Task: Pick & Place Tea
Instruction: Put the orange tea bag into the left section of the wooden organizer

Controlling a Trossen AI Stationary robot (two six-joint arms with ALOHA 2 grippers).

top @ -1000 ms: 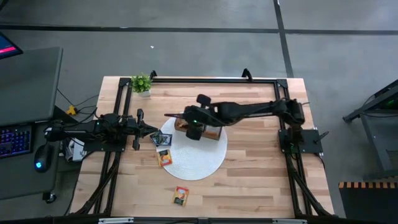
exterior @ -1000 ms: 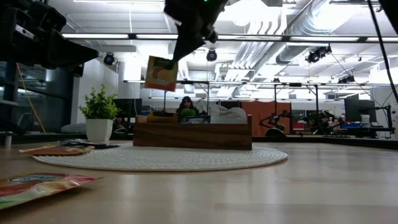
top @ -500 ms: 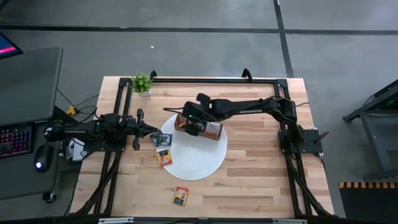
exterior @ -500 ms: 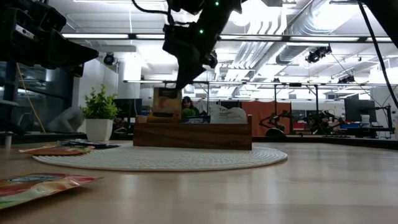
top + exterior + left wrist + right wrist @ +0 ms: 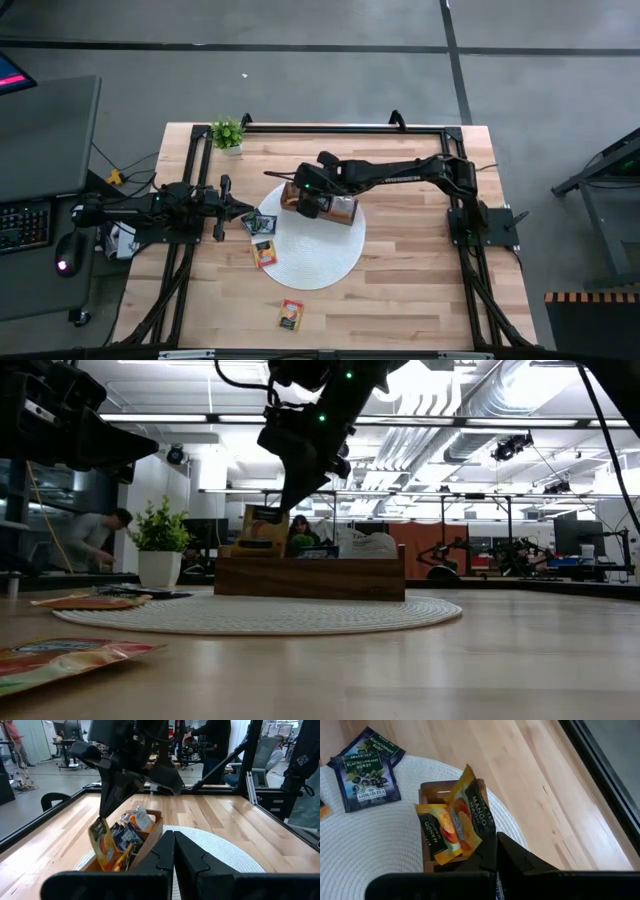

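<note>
- The right gripper (image 5: 262,517) reaches over the brown three-compartment wooden box (image 5: 310,575), its fingers (image 5: 492,852) pinched tight on an orange-yellow mango tea sachet (image 5: 465,815).
- That sachet hangs with its lower part down inside the end compartment of the box nearest the left arm; a second orange-yellow mango sachet (image 5: 437,837) already stands in the same compartment, touching it.
- In the left wrist view the held sachet (image 5: 101,845) dangles at the near end of the box (image 5: 145,842), beside dark and white sachets (image 5: 132,825) standing in the next compartments.
- The box sits on the far part of a round white woven placemat (image 5: 320,260) on the light wooden table (image 5: 420,280).
- Two dark blackcurrant sachets (image 5: 365,770) lie overlapping at the placemat's edge on the left arm's side, just beside the box.
- An orange-yellow sachet (image 5: 264,254) lies flat across the mat's edge near the left gripper, and another orange-and-white sachet (image 5: 291,314) lies on bare table well apart, toward the front edge.
- The left gripper (image 5: 248,212) waits at the left side of the table, fingers (image 5: 187,857) closed together on nothing, pointing toward the mat.
- A small green potted plant in a white pot (image 5: 228,133) stands at the table's far left corner.
- In the low view a person (image 5: 95,538) bends in the room behind the table.
</note>
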